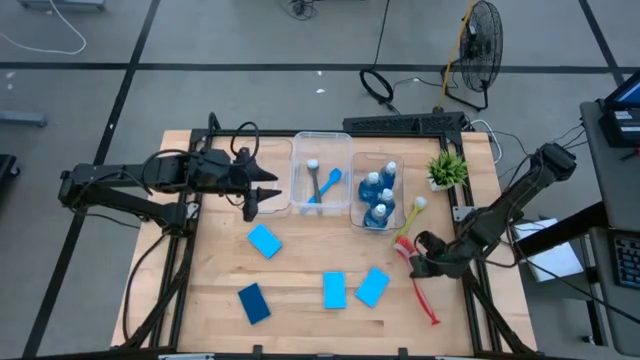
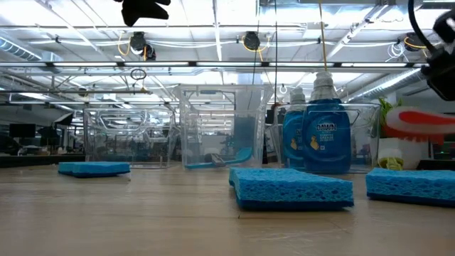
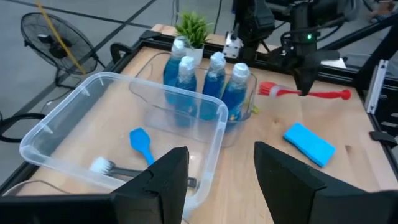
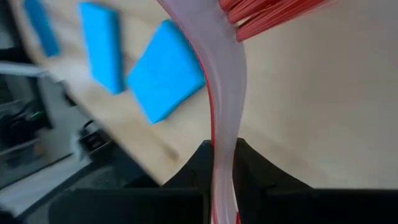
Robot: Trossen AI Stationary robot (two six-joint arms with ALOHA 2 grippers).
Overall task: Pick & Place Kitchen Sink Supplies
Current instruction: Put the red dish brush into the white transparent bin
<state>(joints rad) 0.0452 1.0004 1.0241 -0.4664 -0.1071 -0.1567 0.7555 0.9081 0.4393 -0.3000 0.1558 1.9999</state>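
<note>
bottles [image 1: 381, 197] in right bin [image 1: 357, 222], brushes [image 1: 322, 186] in middle bin [image 1: 298, 170], sponges [image 1: 332, 290] in front

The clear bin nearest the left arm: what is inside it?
Nothing; in the middle bin lie two brushes: a blue brush and a grey brush with white bristles. The left tool covers a part of the grey handle, so that part cannot be seen.

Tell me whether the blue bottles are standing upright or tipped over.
Upright. The four blue bottles stand caps-up together inside the clear bin.
</note>
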